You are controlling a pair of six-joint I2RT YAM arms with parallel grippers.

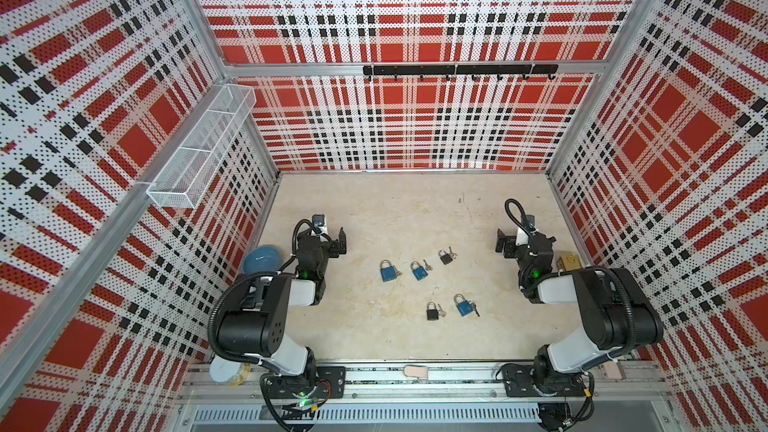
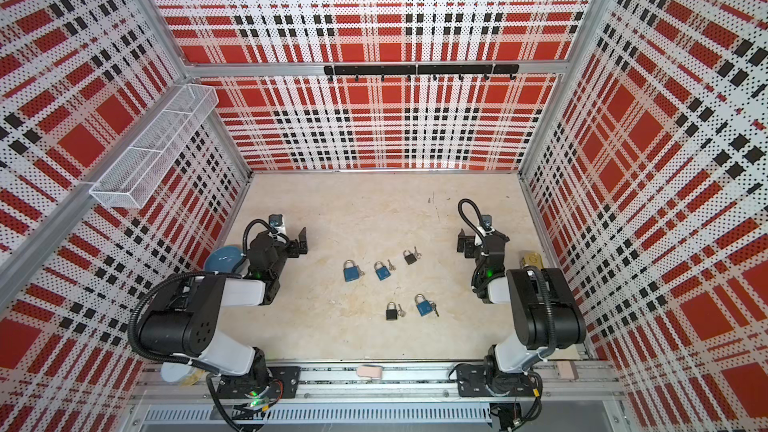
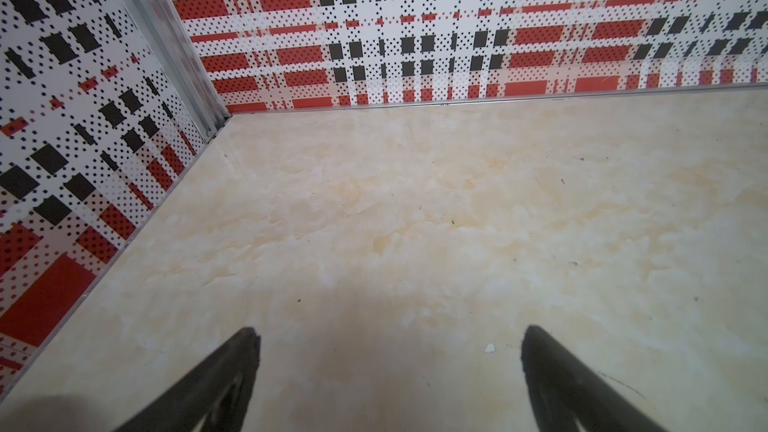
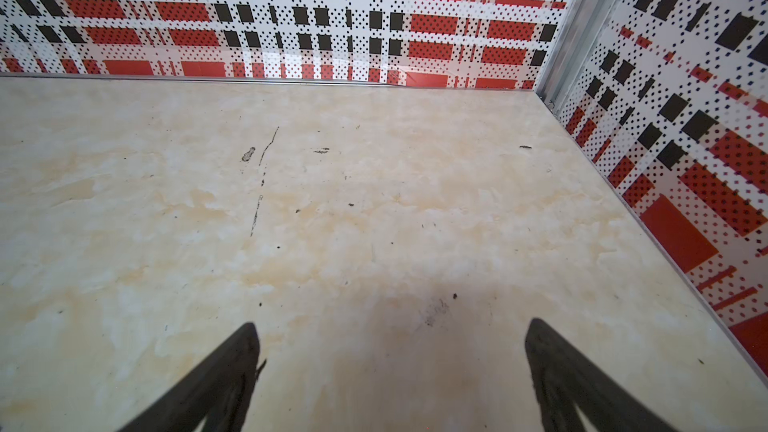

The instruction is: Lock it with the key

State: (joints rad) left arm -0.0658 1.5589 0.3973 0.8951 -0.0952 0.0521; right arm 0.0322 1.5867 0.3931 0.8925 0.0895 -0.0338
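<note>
**Hovering with both grippers parted, five padlocks lying between them**

Looking down in both top views, we are seeing five small padlocks lying flat on the pale tabletop (image 1: 415, 209), each with a key just beside it. Our left gripper (image 1: 341, 240) is hanging with its jaws spread and nothing between them; the wrist view is showing only bare table between its fingers (image 3: 232, 371). Our right gripper (image 1: 501, 241) is likewise parted and holding nothing.

Nearest our left gripper is lying a blue padlock (image 1: 388, 270), then a second blue padlock (image 1: 419, 271) with its key (image 1: 427, 264) alongside. Closest to our right gripper is resting a small black padlock (image 1: 445, 257). Further toward the arm bases are sitting another black padlock (image 1: 432, 311) and a third blue padlock (image 1: 463, 305).

Every shackle is appearing seated in its body, though we cannot tell from this height whether any lock is actually latched. So the scene is fitting either locks waiting to be turned shut or locks with keys laid back down.

We are judging the risks so: the keys are thin and flat, so fingers could slide over one or nudge it under a lock; keys could be mismatched between neighbours.
</note>
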